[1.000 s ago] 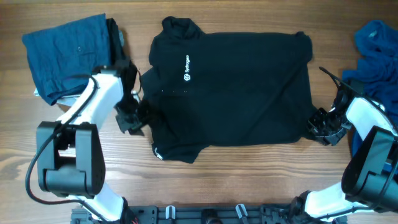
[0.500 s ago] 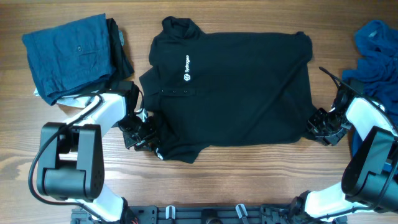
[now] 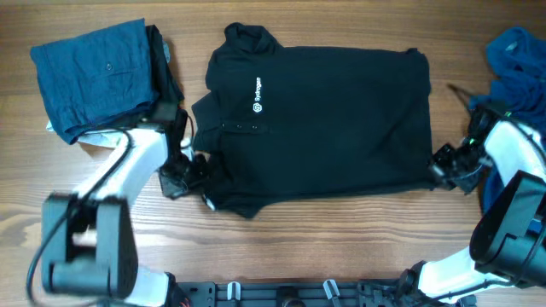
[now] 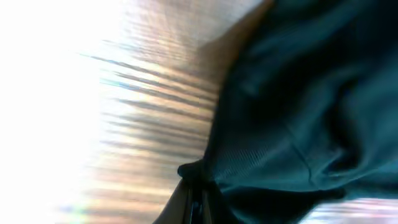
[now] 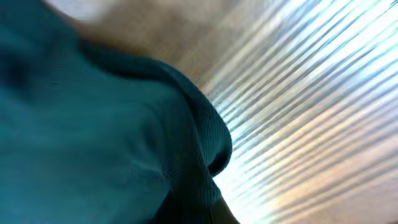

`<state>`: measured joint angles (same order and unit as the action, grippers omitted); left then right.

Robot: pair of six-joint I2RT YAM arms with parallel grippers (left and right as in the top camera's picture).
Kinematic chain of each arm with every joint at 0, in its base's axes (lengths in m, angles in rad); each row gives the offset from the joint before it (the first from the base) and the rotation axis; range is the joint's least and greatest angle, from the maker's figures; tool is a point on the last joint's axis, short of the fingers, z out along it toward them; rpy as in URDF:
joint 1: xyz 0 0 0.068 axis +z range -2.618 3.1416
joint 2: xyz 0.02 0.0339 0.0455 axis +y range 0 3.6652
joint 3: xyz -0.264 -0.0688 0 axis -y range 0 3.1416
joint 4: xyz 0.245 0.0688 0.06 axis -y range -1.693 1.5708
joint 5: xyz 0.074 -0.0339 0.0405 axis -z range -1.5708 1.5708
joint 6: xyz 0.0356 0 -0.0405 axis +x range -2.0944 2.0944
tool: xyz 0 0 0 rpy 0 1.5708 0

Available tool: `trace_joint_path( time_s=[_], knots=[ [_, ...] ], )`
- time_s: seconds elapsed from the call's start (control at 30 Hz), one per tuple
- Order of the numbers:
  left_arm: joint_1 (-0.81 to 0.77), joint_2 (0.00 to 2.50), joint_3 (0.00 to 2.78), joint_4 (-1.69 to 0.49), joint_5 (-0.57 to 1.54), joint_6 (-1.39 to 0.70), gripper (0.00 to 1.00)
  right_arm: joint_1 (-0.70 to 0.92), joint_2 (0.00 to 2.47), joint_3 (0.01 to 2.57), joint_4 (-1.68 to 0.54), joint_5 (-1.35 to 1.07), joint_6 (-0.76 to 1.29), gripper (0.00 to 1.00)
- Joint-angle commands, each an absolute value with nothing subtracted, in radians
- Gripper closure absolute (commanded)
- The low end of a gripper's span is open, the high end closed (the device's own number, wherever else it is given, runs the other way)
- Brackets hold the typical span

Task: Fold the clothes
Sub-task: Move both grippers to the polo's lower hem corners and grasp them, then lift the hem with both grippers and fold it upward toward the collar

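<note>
left gripper (image 3: 191, 170) and right gripper (image 3: 443, 165) each clamped the black polo (image 3: 333, 111) at its lower corners; bare table (image 3: 341, 243) ran below the hem.

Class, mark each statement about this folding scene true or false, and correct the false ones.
1. The black polo shirt lies spread out on the table. True.
2. The left gripper hangs open, clear of the shirt. False: it is shut on the shirt's lower left edge.
3. The right gripper is shut on the shirt's lower right corner. True.
4. The blue garment at the right edge is neatly folded. False: it is crumpled; the folded blue garment lies top left.
</note>
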<state>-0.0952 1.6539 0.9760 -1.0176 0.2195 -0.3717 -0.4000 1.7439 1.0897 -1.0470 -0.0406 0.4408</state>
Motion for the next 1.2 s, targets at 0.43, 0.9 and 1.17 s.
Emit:
trace_joint_path(
  time_s=[0.43, 0.9, 1.17],
  knots=[
    [-0.094, 1.465, 1.096, -1.136, 0.071, -0.488, 0.96, -0.477, 1.746, 1.248, -1.167, -0.02, 0.379, 0.96],
    [-0.094, 1.444, 1.23, -1.256, 0.04, -0.488, 0.96, -0.477, 1.746, 1.274, -1.209, -0.02, 0.339, 0.96],
    [-0.094, 1.444, 1.23, -1.267, 0.032, -0.506, 0.96, -0.477, 1.746, 1.274, -1.228, -0.001, 0.337, 0.96]
  ],
)
